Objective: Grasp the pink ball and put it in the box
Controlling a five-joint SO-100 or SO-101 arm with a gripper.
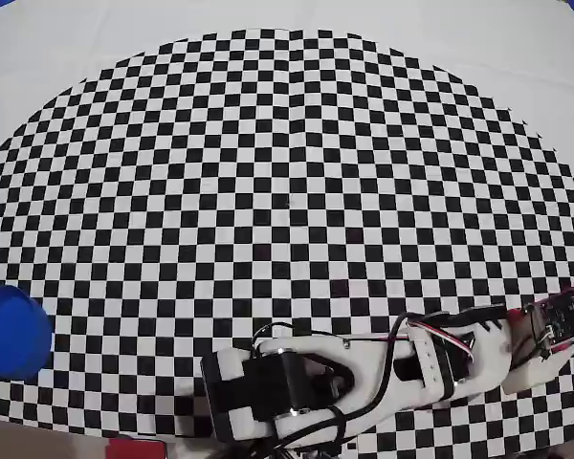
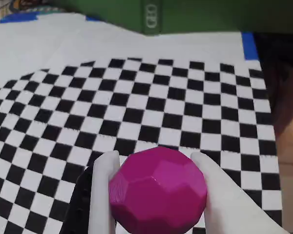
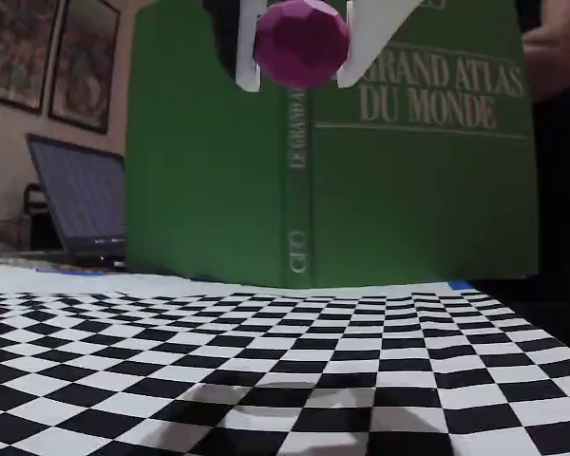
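Note:
The pink ball point(image 2: 158, 190) is a faceted magenta sphere held between my gripper's point(image 2: 155, 157) two white fingers point(image 2: 103, 195). In the fixed view the ball point(image 3: 301, 43) hangs high above the checkered mat, clamped in the gripper point(image 3: 297, 84). In the overhead view the gripper point(image 1: 558, 346) is at the lower right edge of the mat and the ball is hidden under it. A blue round container point(image 1: 14, 332) stands at the mat's left edge, far from the gripper.
A black-and-white checkered mat point(image 1: 287, 191) covers the white table. A large green atlas book point(image 3: 399, 171) stands upright behind the mat; it also shows in the wrist view point(image 2: 185, 14). A laptop point(image 3: 76, 214) sits at the left of the fixed view.

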